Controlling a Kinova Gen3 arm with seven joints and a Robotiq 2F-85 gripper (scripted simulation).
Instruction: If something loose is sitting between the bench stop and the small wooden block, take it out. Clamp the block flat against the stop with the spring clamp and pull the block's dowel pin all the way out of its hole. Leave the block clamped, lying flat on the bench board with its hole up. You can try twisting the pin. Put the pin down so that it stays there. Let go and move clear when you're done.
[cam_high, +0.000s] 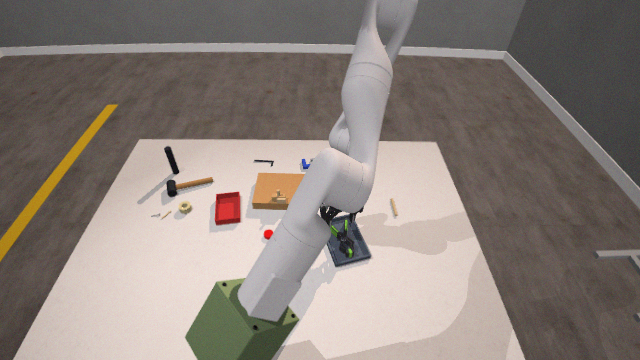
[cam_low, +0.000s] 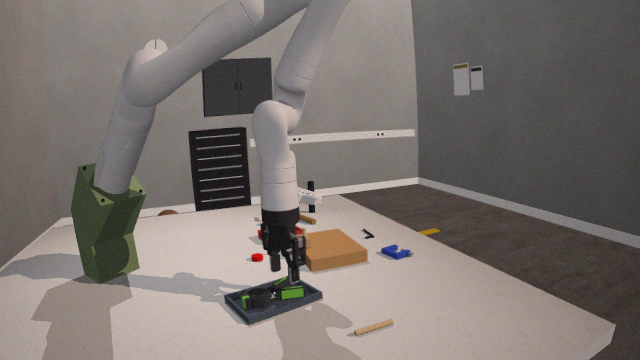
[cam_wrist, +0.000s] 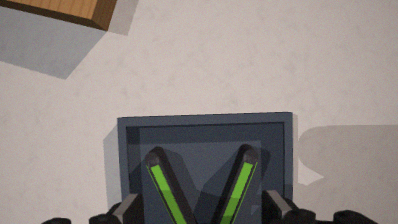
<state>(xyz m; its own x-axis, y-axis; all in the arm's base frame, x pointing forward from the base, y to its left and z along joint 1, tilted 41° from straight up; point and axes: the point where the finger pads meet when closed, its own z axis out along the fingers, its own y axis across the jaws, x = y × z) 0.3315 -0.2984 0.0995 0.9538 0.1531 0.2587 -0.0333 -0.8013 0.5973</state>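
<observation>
The spring clamp (cam_high: 345, 241) (cam_low: 292, 292), black and green, lies in a dark tray (cam_high: 352, 262) (cam_wrist: 200, 120). Its spread green handles (cam_wrist: 242, 180) point toward the top of the wrist view. My gripper (cam_high: 340, 216) (cam_low: 285, 274) (cam_wrist: 200, 205) is open and empty above the handle end, pointing down, a finger on each side in the wrist view. The bench board (cam_high: 280, 182) (cam_low: 340, 243) (cam_wrist: 50, 7) lies beyond the tray. The small wooden block and its upright pin (cam_high: 278, 193) are near the board's front edge. The stop and anything between it and the block cannot be made out.
A loose wooden dowel (cam_high: 394, 207) (cam_low: 374, 327) lies beyond the tray's right side. A red cap (cam_high: 268, 234) (cam_low: 257, 257) and red tray (cam_high: 227, 209) are left. A mallet (cam_high: 194, 183), black cylinder (cam_high: 171, 160), tape roll (cam_high: 185, 206), hex key (cam_low: 368, 233) and blue part (cam_low: 395, 251) lie farther off.
</observation>
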